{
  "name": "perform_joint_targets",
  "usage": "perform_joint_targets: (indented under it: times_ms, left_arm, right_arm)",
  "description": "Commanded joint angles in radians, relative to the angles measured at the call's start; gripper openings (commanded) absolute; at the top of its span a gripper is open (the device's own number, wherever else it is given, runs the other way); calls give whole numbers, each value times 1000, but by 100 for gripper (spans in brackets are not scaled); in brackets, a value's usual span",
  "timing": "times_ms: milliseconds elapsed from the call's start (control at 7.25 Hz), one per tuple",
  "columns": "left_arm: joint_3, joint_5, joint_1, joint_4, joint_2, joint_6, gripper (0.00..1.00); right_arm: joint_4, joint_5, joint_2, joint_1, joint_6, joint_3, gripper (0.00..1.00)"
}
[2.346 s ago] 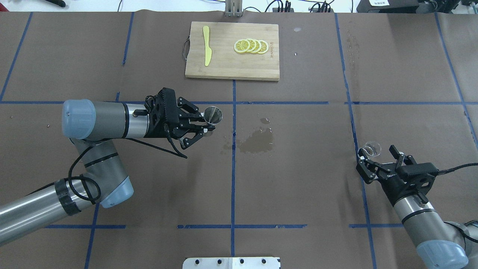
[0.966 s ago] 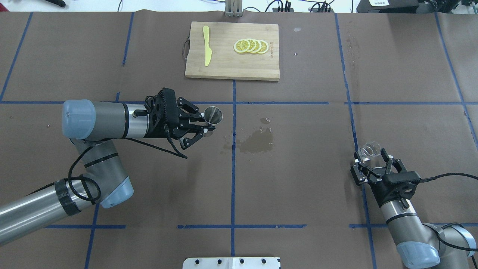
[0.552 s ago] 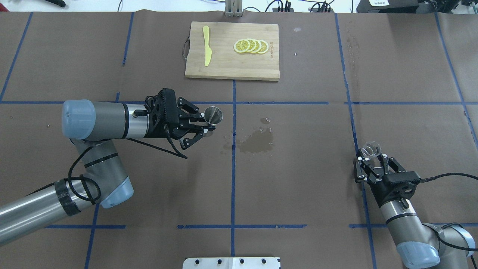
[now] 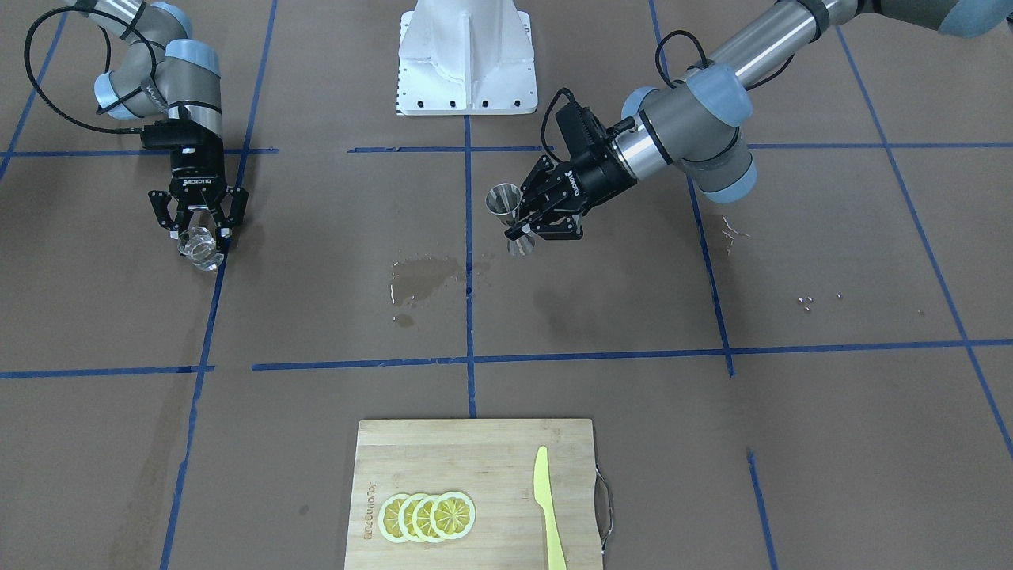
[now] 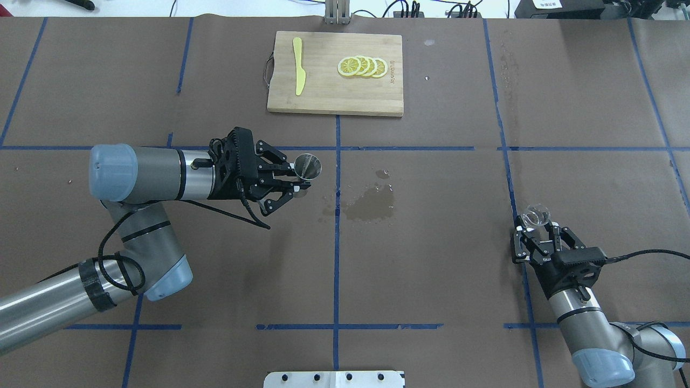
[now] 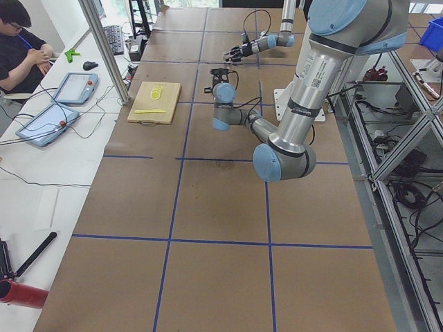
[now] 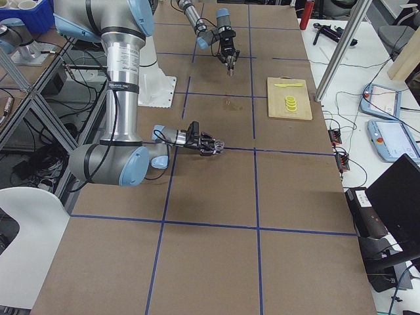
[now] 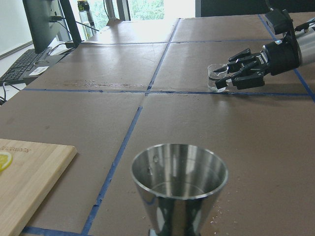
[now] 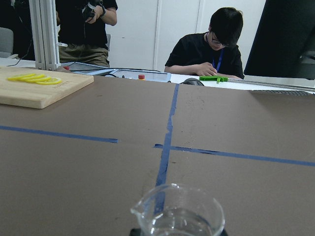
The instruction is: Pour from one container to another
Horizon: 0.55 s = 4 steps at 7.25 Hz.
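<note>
Overhead exterior: tumbler (image 5: 535, 216) clamped between right jaws; jigger (image 5: 308, 165) gripped at waist by left jaws.

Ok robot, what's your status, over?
Left gripper shut on steel jigger, upright. Right gripper shut on glass tumbler, far across table. Only a wet spill between them.

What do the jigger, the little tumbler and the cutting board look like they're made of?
Jigger: polished metal, likely stainless steel; mirror-like reflections.
Tumbler: clear glass, possibly plastic; the blue tape shows through it.
Cutting board: pale bamboo or wood, matte; faint grain.
</note>
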<state>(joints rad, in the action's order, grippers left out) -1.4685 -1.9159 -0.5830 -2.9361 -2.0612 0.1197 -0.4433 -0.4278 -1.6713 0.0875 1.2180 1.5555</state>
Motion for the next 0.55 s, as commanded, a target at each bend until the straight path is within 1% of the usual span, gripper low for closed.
perform_joint_targets:
  times_ms: [0,276,414]
  left_arm:
    - [-1,0,0,0,1,0,0]
    - [-1,-2,-1,0,1,0,0]
    - [-1,0,0,0,1,0,0]
  right_arm:
    - [0,0,7,0,0,0,26]
    - [0,-2,10,1,0,11,22]
    - [0,-2,15,3,-1,15,10]
